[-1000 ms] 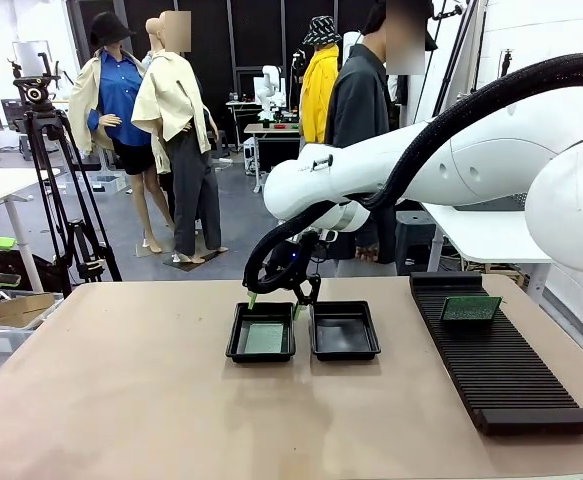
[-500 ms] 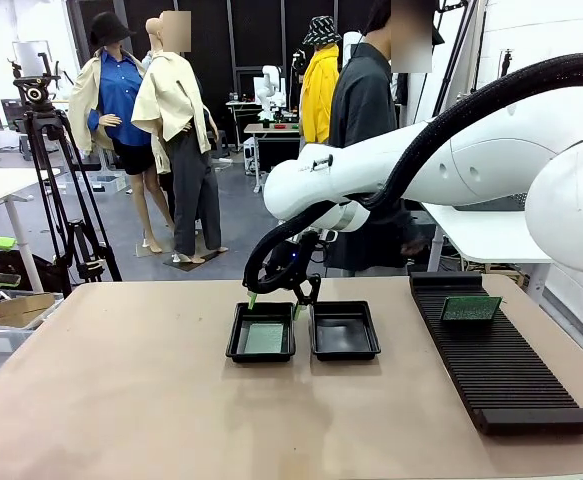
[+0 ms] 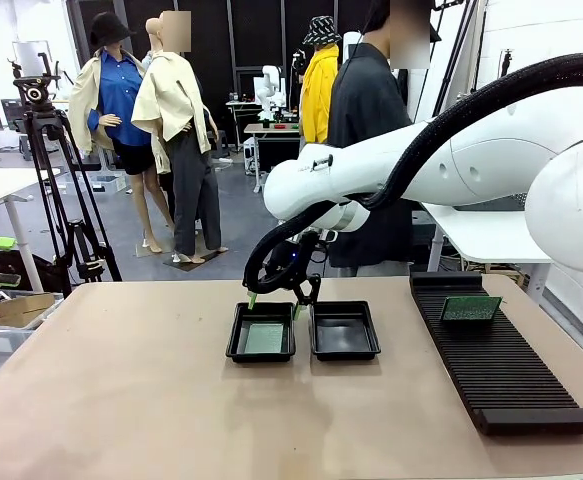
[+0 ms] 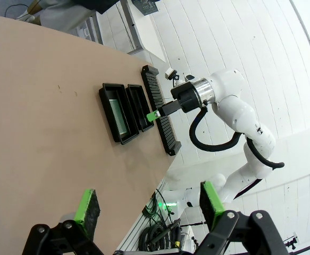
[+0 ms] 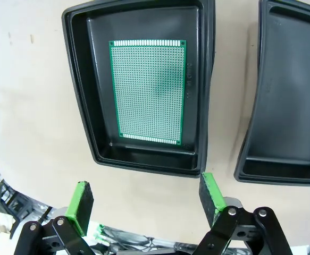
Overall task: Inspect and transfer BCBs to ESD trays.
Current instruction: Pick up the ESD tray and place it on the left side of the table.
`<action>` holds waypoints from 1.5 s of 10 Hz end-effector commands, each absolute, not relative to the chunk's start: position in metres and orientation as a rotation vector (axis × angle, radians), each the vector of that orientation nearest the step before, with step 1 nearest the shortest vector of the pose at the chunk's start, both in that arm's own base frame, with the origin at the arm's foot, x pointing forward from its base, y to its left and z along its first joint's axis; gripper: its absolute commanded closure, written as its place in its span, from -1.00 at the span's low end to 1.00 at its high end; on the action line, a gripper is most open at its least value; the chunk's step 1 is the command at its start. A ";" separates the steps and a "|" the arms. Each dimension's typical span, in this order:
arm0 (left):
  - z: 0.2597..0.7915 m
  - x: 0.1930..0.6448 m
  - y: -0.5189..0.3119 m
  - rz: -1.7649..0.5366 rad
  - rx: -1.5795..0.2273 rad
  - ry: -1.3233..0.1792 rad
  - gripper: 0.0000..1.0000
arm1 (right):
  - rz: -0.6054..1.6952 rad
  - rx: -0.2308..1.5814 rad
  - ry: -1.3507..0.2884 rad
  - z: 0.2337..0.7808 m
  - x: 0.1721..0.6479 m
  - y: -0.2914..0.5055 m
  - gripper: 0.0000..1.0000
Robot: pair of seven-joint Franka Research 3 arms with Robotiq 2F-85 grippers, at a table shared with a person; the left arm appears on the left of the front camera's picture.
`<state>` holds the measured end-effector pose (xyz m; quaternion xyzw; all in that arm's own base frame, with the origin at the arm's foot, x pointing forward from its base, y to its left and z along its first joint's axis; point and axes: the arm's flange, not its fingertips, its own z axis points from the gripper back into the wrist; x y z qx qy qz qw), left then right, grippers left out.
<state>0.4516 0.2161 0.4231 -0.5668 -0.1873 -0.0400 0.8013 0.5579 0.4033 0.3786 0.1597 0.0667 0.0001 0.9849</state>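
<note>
Lying flat in glossy black ESD tray (image 5: 91, 79), perforated green BCB (image 5: 149, 90).

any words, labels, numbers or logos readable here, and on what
No text can be read.
Tray board: a bare grid of holes, no print made out.
Rack board: too small to tell.

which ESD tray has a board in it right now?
The tray on the robot's left, below the right pincer: a green BCB lies flat in it. The tray beside it is empty.
</note>
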 end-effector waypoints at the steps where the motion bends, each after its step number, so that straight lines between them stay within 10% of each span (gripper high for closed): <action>1: 0.425 0.451 0.216 -0.070 -1.211 -0.394 -1.00 | 0.000 0.321 0.134 0.379 0.558 0.403 -1.00; 15: 0.476 0.499 0.153 0.001 -1.065 -0.326 -1.00 | -0.014 0.966 -0.050 0.480 0.515 0.164 -1.00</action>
